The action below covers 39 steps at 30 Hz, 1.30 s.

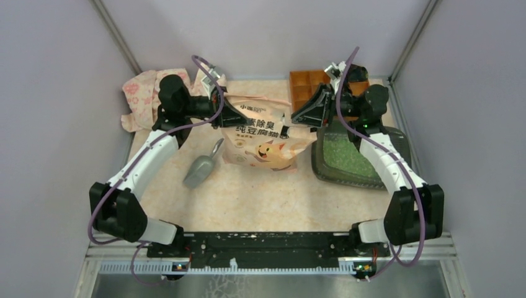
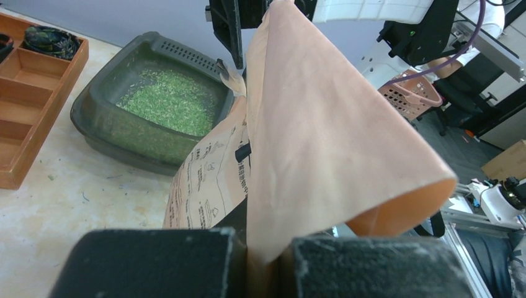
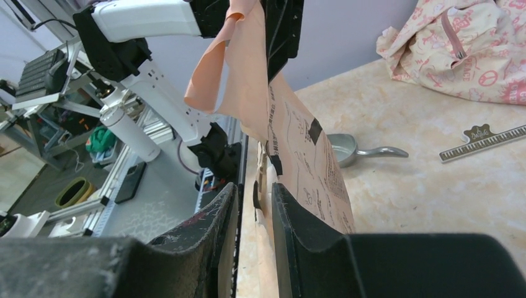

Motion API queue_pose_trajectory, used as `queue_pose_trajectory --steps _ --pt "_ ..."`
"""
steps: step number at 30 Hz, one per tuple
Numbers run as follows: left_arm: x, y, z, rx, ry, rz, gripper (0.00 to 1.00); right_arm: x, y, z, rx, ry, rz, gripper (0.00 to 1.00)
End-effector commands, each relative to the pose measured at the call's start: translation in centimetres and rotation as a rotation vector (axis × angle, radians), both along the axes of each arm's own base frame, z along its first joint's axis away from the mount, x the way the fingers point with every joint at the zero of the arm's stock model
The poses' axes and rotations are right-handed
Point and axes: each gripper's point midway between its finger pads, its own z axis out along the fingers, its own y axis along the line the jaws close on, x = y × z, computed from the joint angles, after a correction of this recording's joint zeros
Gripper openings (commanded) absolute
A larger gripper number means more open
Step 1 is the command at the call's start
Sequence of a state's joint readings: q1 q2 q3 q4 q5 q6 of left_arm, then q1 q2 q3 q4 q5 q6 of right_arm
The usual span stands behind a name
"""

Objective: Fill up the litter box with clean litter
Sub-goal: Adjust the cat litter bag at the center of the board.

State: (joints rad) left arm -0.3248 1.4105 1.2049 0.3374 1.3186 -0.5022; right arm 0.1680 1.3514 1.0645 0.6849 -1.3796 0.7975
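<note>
From the overhead view, the pink bag [image 1: 267,139] hangs lifted over the middle of the surface [image 1: 248,198], strung between the two arms. The left gripper [image 1: 247,121] is clenched on the bag's left top corner and the right gripper [image 1: 293,119] is on its right corner. The litter box [image 1: 397,146] sits at the right edge, just beside the bag and under the right arm. The clean litter [image 1: 344,155] lies spread inside it. An orange organiser [image 1: 307,87] stands behind the box, and a grey scoop [image 1: 201,167] lies left of the bag. Open surface runs from there to the near edge. A pink cloth [image 1: 141,93] is bunched in the far left corner.

The left wrist view shows the jaws pressed tight on the bag's folded top edge [image 2: 310,143]. Beyond it, the box's raised rim [image 2: 93,118] rings the green granules [image 2: 167,99], and the organiser [image 2: 25,93] is close beside it.

In the right wrist view the jaws stand narrow, closing on the bag's edge [image 3: 298,161] between them. The scoop [image 3: 353,149] lies well clear on bare surface.
</note>
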Motion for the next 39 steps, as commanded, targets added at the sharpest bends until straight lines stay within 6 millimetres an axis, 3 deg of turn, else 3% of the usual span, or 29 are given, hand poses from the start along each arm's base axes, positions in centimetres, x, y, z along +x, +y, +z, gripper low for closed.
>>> queue_pose_trajectory --steps 1,25,33,39 --pt "-0.8 0.0 2.4 -0.053 -0.101 -0.040 0.00 -0.8 0.3 1.6 0.034 -0.066 0.029 0.27" --pt "-0.5 -0.1 2.0 -0.065 -0.083 -0.048 0.00 0.1 3.8 1.8 0.048 -0.037 0.102 0.19" --pt "-0.5 -0.1 2.3 -0.071 -0.087 -0.049 0.00 1.0 6.1 -0.1 -0.039 -0.020 0.083 0.17" --pt "-1.0 0.0 2.4 -0.071 -0.099 -0.062 0.00 0.9 6.1 -1.1 -0.073 -0.018 0.070 0.17"
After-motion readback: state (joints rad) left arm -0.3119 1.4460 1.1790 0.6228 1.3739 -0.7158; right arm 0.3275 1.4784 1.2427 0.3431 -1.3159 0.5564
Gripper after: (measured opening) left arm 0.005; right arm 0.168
